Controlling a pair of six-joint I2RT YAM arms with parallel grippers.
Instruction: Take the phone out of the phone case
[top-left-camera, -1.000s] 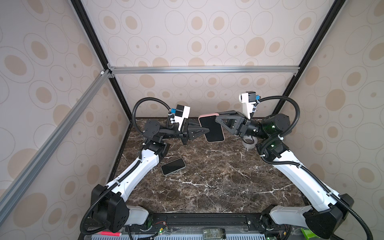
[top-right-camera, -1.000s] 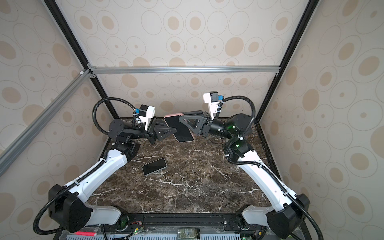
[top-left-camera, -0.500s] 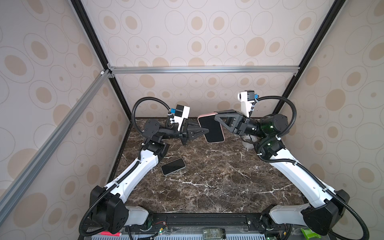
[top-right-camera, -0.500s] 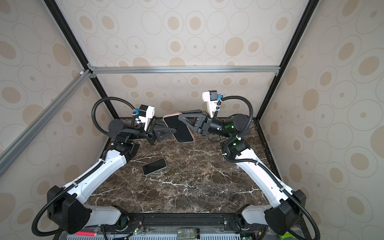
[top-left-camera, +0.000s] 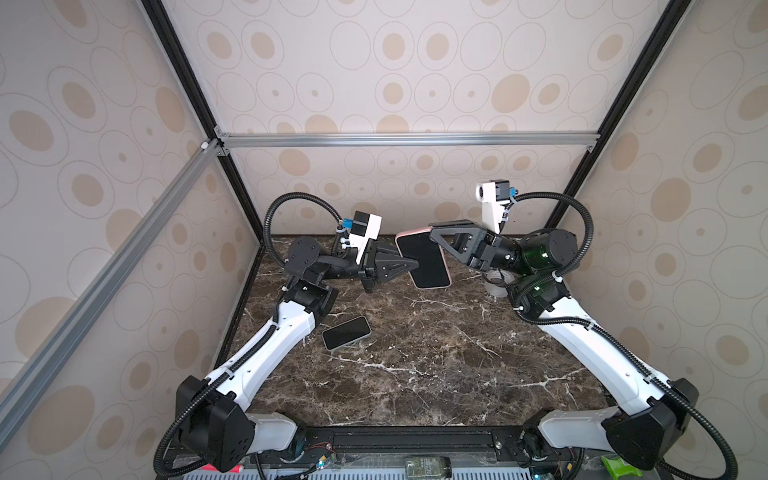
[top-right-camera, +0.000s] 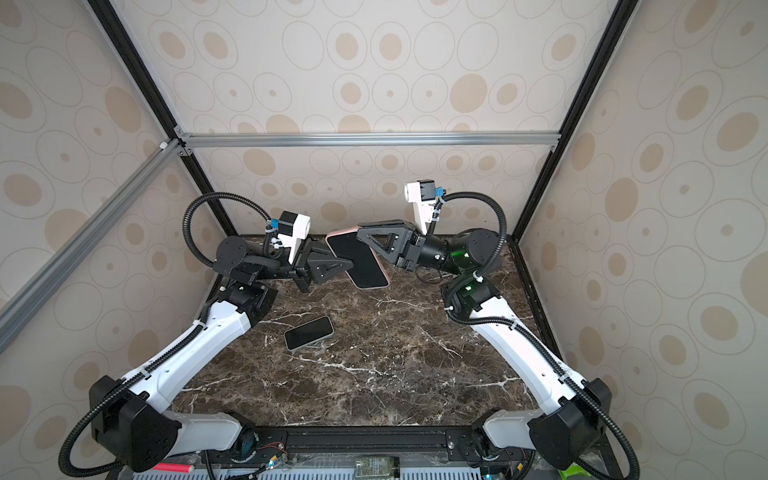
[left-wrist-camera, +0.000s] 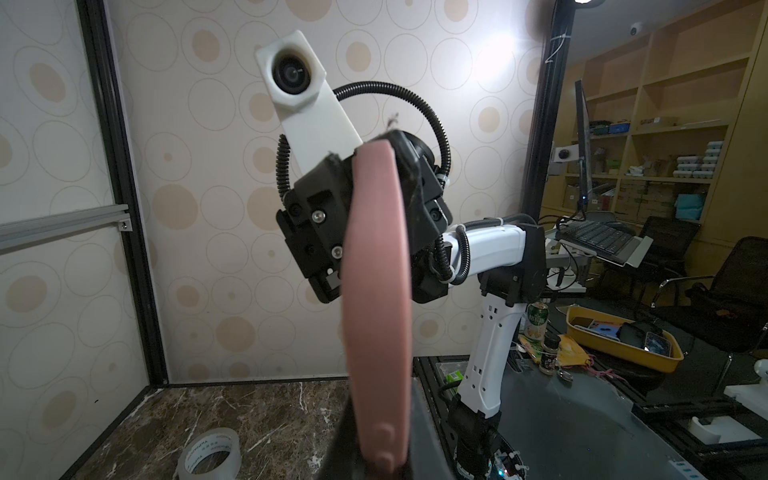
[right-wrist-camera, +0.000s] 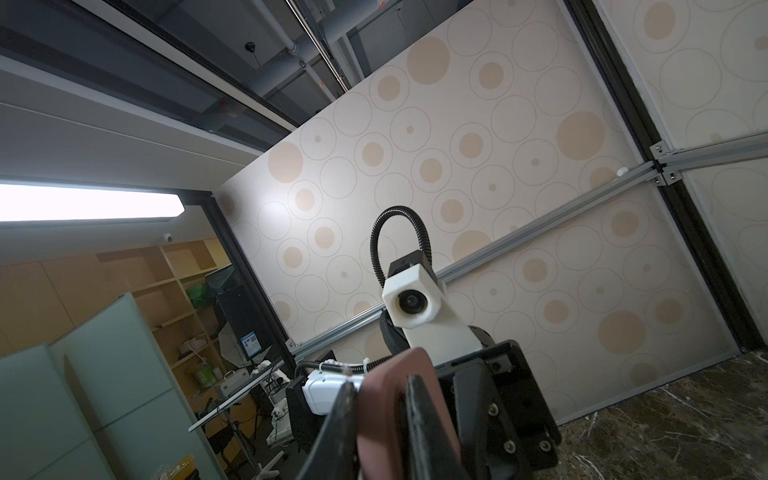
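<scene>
The pink phone case hangs in the air at the back of the table, with the phone's black screen still set in it and tilted toward both top views. My left gripper is shut on the case's left long edge; in the left wrist view the case runs edge-on up from the jaws. My right gripper clasps the case's upper right corner. Its two fingers bracket the pink edge in the right wrist view.
A second phone with a pale rim lies screen up on the marble table, left of centre. A roll of clear tape sits at the back right under the right arm. Patterned walls close in three sides.
My right arm has stayed at the case and its jaws have narrowed onto the upper corner. The left gripper and the case have stayed in place.
</scene>
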